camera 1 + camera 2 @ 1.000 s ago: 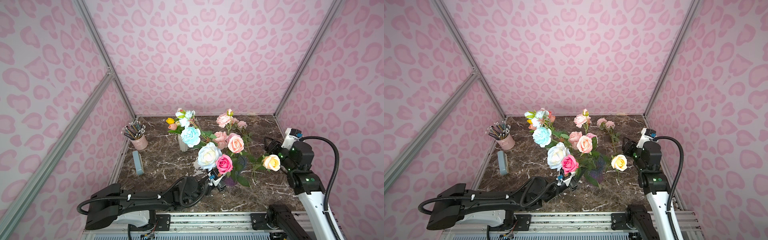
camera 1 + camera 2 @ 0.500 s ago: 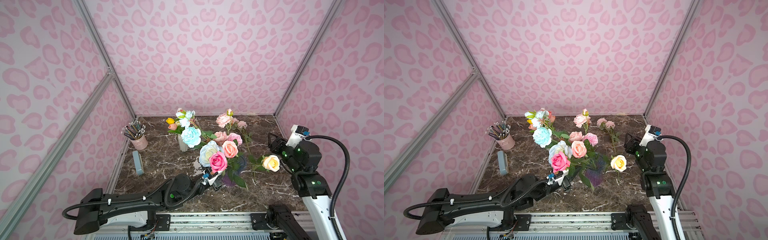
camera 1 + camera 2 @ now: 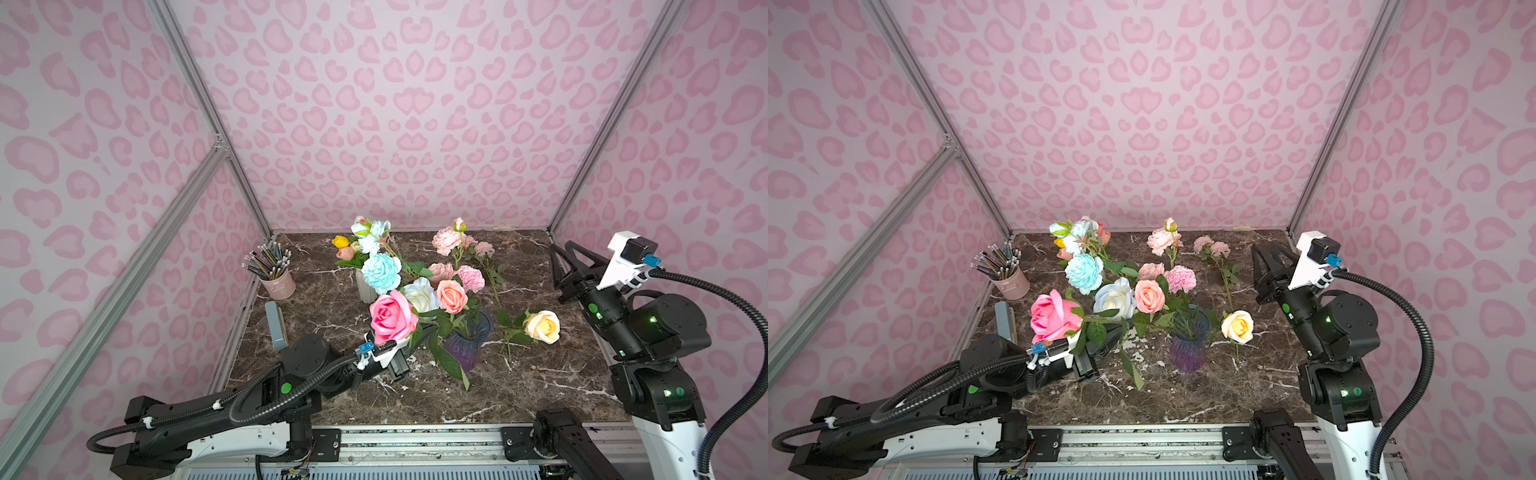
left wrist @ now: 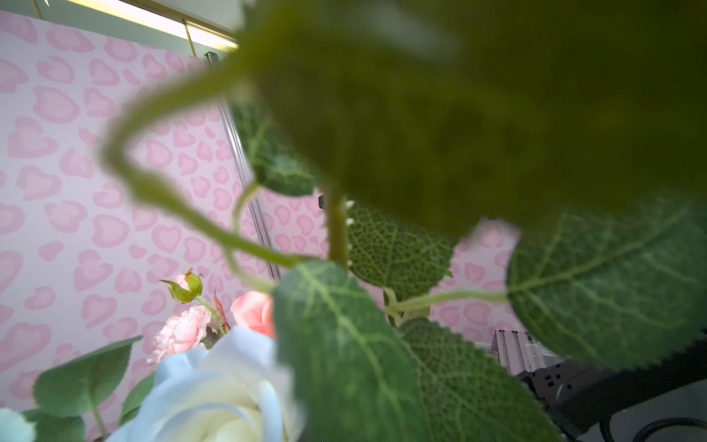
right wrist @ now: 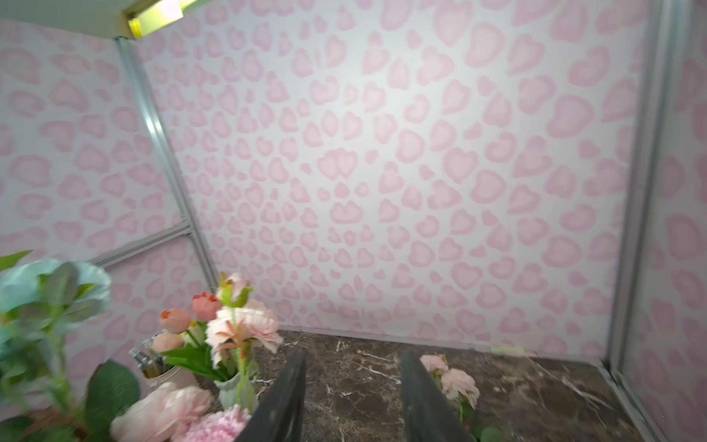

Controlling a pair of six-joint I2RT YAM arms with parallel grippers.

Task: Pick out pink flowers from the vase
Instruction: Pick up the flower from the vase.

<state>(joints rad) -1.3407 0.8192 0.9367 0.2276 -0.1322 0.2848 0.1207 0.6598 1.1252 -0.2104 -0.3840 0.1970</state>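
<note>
A magenta pink rose (image 3: 392, 316) (image 3: 1054, 316) leans out to the left of the purple vase (image 3: 467, 343) (image 3: 1187, 351). My left gripper (image 3: 417, 337) (image 3: 1105, 337) is shut on its stem under the leaves. In the left wrist view leaves and a stem (image 4: 338, 229) cover the jaws. A salmon-pink rose (image 3: 452, 296), a pink carnation (image 3: 471, 278), a pale pink peony (image 3: 441, 271) and a white rose (image 3: 420, 294) stand in the vase. Pink flowers (image 3: 446, 241) (image 5: 459, 380) lie at the back right. My right gripper (image 3: 559, 266) (image 5: 352, 382) hangs open and empty at the right.
A peach-yellow rose (image 3: 542, 327) lies on the marble right of the vase. A white vase (image 3: 365, 291) with blue, white and yellow blooms stands behind. A pink pencil cup (image 3: 277, 284) and a grey block (image 3: 276, 320) sit by the left wall.
My left gripper has drawn the magenta rose leftward, away from the other blooms in the vase. The right arm has pulled back to the right and higher.
</note>
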